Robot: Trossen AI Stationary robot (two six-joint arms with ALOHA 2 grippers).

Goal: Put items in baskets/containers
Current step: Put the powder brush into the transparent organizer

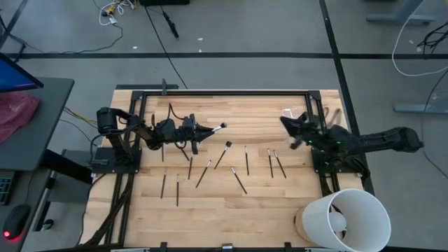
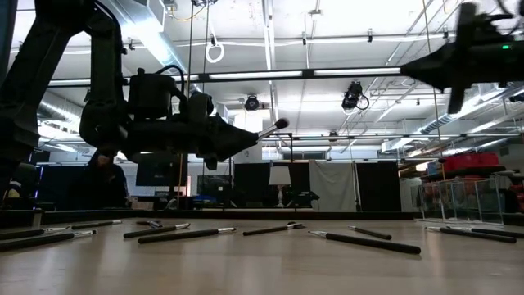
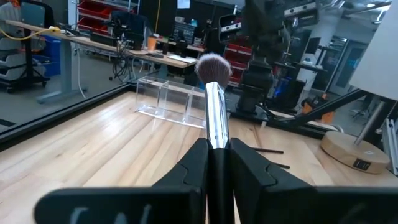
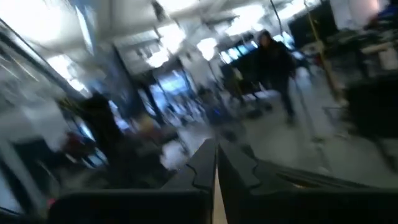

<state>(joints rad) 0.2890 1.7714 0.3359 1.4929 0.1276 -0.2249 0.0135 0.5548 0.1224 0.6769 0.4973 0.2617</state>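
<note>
My left gripper [image 1: 206,130] hovers over the far-left part of the table, shut on a makeup brush [image 1: 215,128] whose fluffy head [image 3: 213,67] points toward the table's right. My right gripper [image 1: 285,124] is raised over the far-right part of the table, beside a clear plastic container [image 1: 288,112] that stands near the far edge; it is nearly shut, with nothing in it. Several dark brushes [image 1: 203,173] lie flat across the middle of the table. My left gripper pinches the brush between its two fingers at the silver ferrule and upper handle [image 3: 217,134], with the fingers lying along it. The brush is lifted clear of the table and sticks out past the fingertips, roughly level with its head tipped slightly up [image 2: 281,124]. My right gripper has its fingers nearly closed, with nothing between them.
A lamp with a large white shade stands at the table's near-right corner. Loose brushes lie scattered from left [image 1: 163,185] to right [image 1: 279,164]. A black frame [image 1: 224,91] edges the table. A person [image 4: 277,62] stands in the room beyond.
</note>
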